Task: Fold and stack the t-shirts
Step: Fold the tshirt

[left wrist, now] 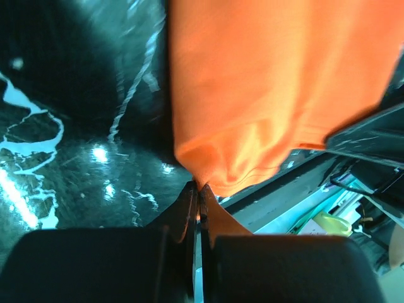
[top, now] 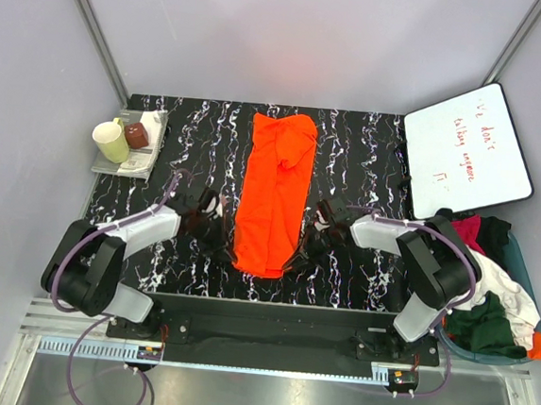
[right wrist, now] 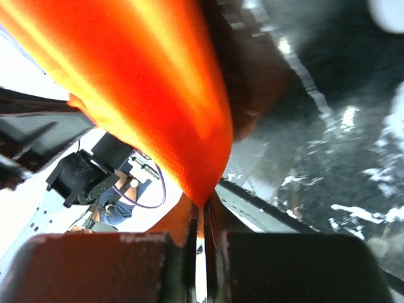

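Observation:
A bright orange t-shirt (top: 274, 189) lies as a long narrow strip down the middle of the black marbled table (top: 369, 164). My left gripper (top: 225, 242) is shut on its near left corner, and my right gripper (top: 301, 249) is shut on its near right corner. In the left wrist view the left gripper (left wrist: 201, 187) pinches a point of the orange t-shirt (left wrist: 271, 95) between closed jaws. The right wrist view shows the right gripper (right wrist: 202, 206) pinching the orange t-shirt (right wrist: 145, 82) the same way. White (top: 508, 280), dark green (top: 482, 325) and magenta-red (top: 467, 229) t-shirts lie piled at the right.
The pile sits in a blue basket (top: 530, 273) off the table's right side. A white board with red handwriting (top: 469, 149) leans at the back right. A tray (top: 132, 160) with a yellow cup (top: 111, 140) and a brown object (top: 137, 135) stands at the back left.

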Action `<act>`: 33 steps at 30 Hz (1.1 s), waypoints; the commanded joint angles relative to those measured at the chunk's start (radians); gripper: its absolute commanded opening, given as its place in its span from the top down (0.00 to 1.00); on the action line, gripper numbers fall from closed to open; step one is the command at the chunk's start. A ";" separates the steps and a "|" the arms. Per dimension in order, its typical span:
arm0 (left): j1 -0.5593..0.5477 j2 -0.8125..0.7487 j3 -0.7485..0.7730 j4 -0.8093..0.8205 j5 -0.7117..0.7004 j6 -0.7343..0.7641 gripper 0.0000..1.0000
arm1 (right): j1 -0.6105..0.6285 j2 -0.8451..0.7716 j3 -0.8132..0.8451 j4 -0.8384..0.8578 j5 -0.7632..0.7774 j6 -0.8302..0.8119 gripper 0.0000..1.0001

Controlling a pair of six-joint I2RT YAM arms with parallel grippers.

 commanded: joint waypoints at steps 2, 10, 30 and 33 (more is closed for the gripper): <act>0.001 -0.101 0.175 -0.121 -0.059 0.062 1.00 | 0.005 -0.049 0.117 -0.077 -0.011 -0.049 1.00; 0.001 -0.050 0.370 -0.184 -0.113 0.097 1.00 | -0.021 -0.021 0.343 -0.211 0.062 -0.170 1.00; 0.085 0.450 0.924 -0.223 -0.095 0.163 1.00 | -0.248 0.371 0.931 -0.412 0.119 -0.414 1.00; 0.098 0.535 1.013 -0.246 -0.069 0.174 1.00 | -0.267 0.414 0.985 -0.418 0.119 -0.419 1.00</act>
